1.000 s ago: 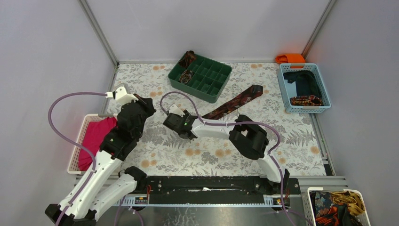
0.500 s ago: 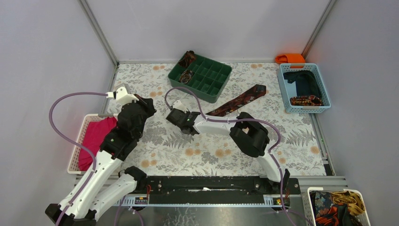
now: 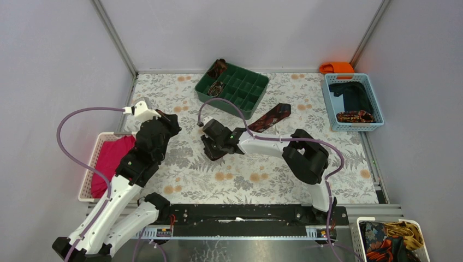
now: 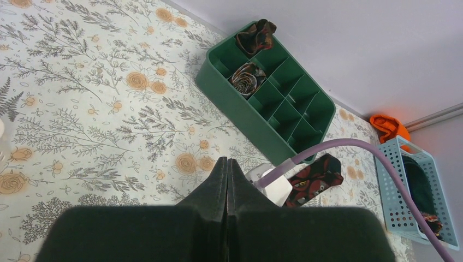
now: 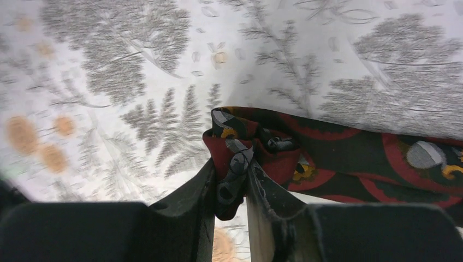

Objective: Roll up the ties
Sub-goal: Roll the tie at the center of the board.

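The dark green plastic compartment tray (image 3: 225,107) stands at the far middle of the floral-patterned counter (image 3: 338,153). Just in front of its near right corner lies the dark maroon patterned fabric necktie (image 3: 271,117), a strip running from there toward the area in front of the tray's near left side. There the right claw (image 5: 232,183) is clamped on its bunched end, cloth pinched between both fingers. Two coiled ties of similar cloth sit inside the tray: one (image 3: 217,87) in a left compartment, another (image 3: 219,67) in the far-left corner compartment, poking above the rim. The left claw (image 4: 227,164) hangs near-left of the tray, fingers pressed together, holding nothing.
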Controlling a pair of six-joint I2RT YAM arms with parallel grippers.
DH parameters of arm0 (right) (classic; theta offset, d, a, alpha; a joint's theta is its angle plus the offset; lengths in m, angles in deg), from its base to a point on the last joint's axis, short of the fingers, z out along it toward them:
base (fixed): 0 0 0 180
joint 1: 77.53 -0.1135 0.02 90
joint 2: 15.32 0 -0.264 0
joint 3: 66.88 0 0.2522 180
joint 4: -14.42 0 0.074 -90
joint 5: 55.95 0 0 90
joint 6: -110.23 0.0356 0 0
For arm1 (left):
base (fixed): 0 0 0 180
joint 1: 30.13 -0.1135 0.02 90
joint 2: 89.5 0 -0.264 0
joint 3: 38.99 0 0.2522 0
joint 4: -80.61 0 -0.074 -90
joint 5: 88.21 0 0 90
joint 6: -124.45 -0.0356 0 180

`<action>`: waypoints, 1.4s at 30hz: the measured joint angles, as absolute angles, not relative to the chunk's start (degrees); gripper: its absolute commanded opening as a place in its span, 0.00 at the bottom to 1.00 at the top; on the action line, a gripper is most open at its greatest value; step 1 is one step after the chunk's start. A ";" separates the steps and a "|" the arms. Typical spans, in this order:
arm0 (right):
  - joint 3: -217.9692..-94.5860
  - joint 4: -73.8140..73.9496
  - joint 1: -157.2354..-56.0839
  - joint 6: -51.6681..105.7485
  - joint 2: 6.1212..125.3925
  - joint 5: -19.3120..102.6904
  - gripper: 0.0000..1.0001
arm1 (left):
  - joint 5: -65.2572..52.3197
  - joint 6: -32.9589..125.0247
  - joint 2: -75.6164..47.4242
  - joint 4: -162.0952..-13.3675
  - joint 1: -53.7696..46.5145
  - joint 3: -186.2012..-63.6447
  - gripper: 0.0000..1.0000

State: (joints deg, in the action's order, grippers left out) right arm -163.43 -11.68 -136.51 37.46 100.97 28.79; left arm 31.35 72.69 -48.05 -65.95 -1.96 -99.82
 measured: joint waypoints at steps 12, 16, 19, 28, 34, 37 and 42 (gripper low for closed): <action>-153.59 4.81 -129.32 46.46 99.63 55.50 0.26 | 29.12 72.32 -46.19 -66.73 -1.99 -99.82 0.00; -149.88 10.33 -126.35 49.72 99.04 61.60 0.26 | 28.05 72.34 -44.99 -67.76 -1.99 -99.80 0.00; -146.73 15.21 -123.92 52.30 98.82 65.73 0.26 | 27.22 72.36 -43.79 -68.98 -1.96 -99.74 0.00; -142.16 22.03 -119.14 56.28 98.65 71.52 0.26 | 23.51 72.52 -39.79 -73.38 -1.96 -98.58 0.00; -141.94 22.18 -118.26 56.06 98.65 71.39 0.27 | 21.96 72.52 -37.82 -75.28 -1.96 -97.68 0.00; -142.31 20.21 -118.24 54.92 98.65 70.34 0.33 | 21.54 72.52 -37.60 -75.91 -1.96 -97.59 0.00; -144.87 13.66 -118.24 52.02 98.67 67.35 0.43 | 21.06 72.47 -37.28 -77.18 -1.96 -97.16 0.00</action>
